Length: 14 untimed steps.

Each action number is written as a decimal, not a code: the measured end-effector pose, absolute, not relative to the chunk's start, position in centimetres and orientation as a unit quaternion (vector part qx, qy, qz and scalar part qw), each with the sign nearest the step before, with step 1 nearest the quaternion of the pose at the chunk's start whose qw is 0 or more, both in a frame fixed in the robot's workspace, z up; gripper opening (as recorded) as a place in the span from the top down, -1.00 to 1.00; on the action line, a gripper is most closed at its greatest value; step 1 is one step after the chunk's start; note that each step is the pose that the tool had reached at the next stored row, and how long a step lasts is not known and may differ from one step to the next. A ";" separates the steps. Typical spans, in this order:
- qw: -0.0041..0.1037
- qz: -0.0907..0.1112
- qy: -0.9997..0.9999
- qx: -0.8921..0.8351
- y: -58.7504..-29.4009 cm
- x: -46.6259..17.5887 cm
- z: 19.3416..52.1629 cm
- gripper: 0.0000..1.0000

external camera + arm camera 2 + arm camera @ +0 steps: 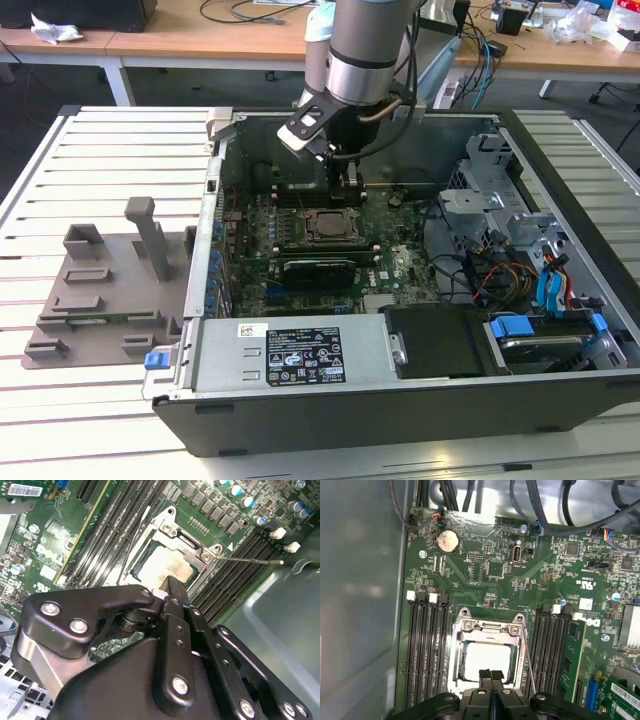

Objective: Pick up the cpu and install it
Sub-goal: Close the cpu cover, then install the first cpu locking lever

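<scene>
The cpu (pixel 487 661) lies flat inside the motherboard socket, its pale silver top showing through the metal frame (pixel 490 630). In the second wrist view the cpu (pixel 165 566) sits squarely in that frame. My gripper (pixel 490 675) hovers just over one edge of the chip, its two black fingertips pressed together with nothing between them. In the exterior view the gripper (pixel 348 185) hangs inside the open computer case, a little behind the socket (pixel 325 226). The thin socket lever (pixel 250 559) sticks out to one side of the frame.
Rows of memory slots (pixel 427 645) flank the socket on both sides. The case walls (pixel 400 380), a drive cage (pixel 490 200) and cables (pixel 500 275) crowd the exterior view's right. A grey fixture tray (pixel 100 290) lies on the slatted table at the exterior view's left.
</scene>
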State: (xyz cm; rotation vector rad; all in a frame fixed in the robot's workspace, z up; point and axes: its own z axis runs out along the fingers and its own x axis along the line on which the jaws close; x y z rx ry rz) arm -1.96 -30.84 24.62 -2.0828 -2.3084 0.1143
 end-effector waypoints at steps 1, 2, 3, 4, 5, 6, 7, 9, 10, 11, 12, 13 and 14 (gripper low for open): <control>0.015 0.037 -0.742 -0.669 -30.8 -2.0 24.8 0.79; 0.015 0.037 -0.742 -0.669 -30.8 -2.0 25.1 0.79; 0.015 0.037 -0.742 -0.669 -30.8 -2.0 25.5 0.79; 0.015 0.037 -0.742 -0.669 -30.8 -2.0 25.9 0.79; 0.015 0.037 -0.742 -0.669 -30.8 -2.0 26.2 0.79; 0.015 0.037 -0.742 -0.669 -30.8 -2.0 26.5 0.79; 0.015 0.037 -0.742 -0.669 -30.8 -2.0 26.6 0.79; 0.015 0.037 -0.742 -0.669 -30.8 -2.0 26.6 0.79; 0.014 0.037 -0.751 -0.659 -30.8 -2.0 26.6 0.79; 0.014 0.038 -0.765 -0.643 -30.8 -2.0 26.6 0.79; 0.013 0.038 -0.770 -0.636 -30.8 -2.0 26.6 0.79; 0.013 0.038 -0.774 -0.632 -30.8 -2.0 26.6 0.79; 0.013 0.038 -0.780 -0.625 -30.8 -2.0 26.6 0.79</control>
